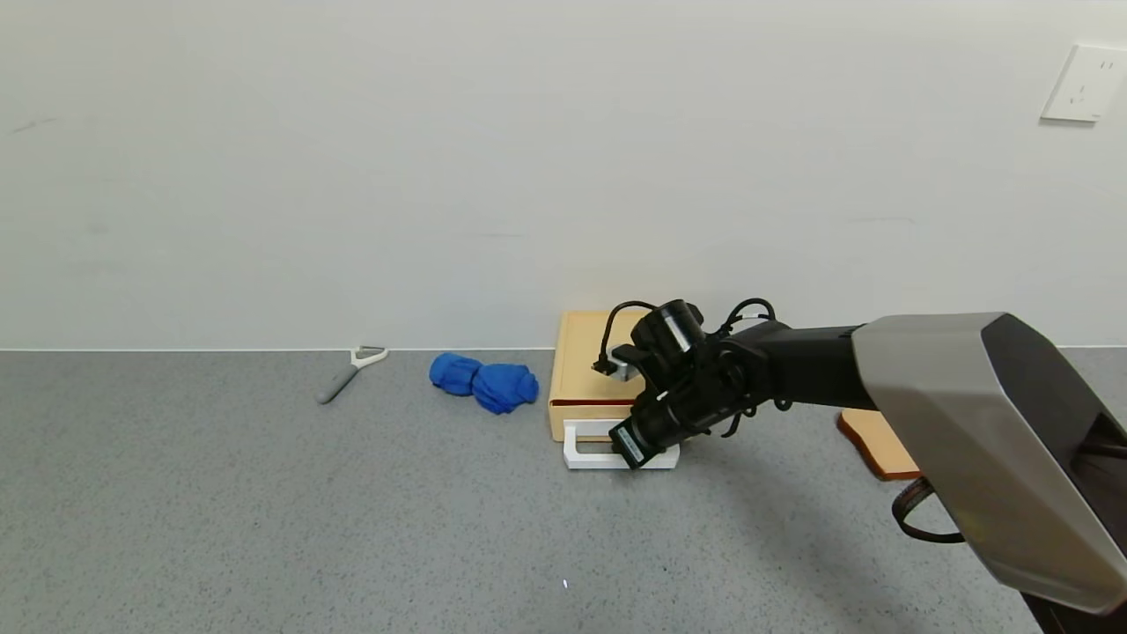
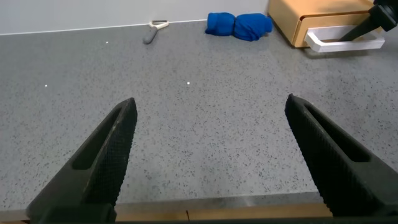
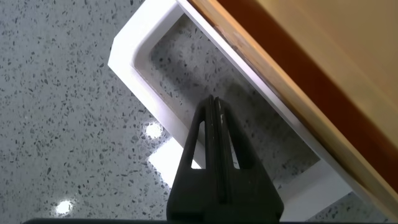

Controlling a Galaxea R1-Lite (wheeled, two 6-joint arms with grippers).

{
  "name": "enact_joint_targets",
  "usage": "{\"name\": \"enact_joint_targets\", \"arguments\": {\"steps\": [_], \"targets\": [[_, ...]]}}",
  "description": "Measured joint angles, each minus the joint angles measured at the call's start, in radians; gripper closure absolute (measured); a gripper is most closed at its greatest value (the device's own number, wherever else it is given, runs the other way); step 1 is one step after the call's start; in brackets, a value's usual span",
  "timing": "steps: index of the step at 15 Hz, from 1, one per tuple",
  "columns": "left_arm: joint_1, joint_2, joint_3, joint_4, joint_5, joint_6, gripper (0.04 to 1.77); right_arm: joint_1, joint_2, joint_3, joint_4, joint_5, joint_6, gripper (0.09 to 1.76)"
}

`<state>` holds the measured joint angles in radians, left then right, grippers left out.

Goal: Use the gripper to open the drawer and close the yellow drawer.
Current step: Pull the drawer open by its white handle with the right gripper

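The pale yellow-tan drawer box (image 1: 592, 370) sits on the grey counter against the wall, with its white loop handle (image 1: 583, 451) sticking out in front. The drawer front looks slightly pulled out. My right gripper (image 1: 630, 451) reaches from the right and points down into the handle loop. In the right wrist view its fingers (image 3: 214, 124) are pressed together with nothing between them, their tips inside the white loop (image 3: 134, 53), beside the tan drawer front (image 3: 292, 56). My left gripper (image 2: 211, 112) is open and empty over the bare counter, far from the drawer (image 2: 311, 18).
A blue cloth (image 1: 486, 380) lies left of the drawer box. A grey-and-white peeler (image 1: 349, 372) lies farther left by the wall. A tan bread slice (image 1: 880, 440) lies to the right, partly behind my right arm. A wall socket (image 1: 1083, 84) is at upper right.
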<state>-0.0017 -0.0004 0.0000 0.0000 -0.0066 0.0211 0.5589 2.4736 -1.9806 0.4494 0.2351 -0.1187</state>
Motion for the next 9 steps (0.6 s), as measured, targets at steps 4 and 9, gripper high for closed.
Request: {"name": "enact_joint_targets", "arguments": {"steps": [4, 9], "targets": [[0.0, 0.0, 0.0, 0.0, 0.0, 0.0, 0.09, 0.005, -0.02, 0.001, 0.085, 0.058, 0.002, 1.73], [0.0, 0.0, 0.0, 0.0, 0.0, 0.0, 0.09, 0.021, -0.045, 0.002, 0.196, 0.072, 0.023, 1.73]]}}
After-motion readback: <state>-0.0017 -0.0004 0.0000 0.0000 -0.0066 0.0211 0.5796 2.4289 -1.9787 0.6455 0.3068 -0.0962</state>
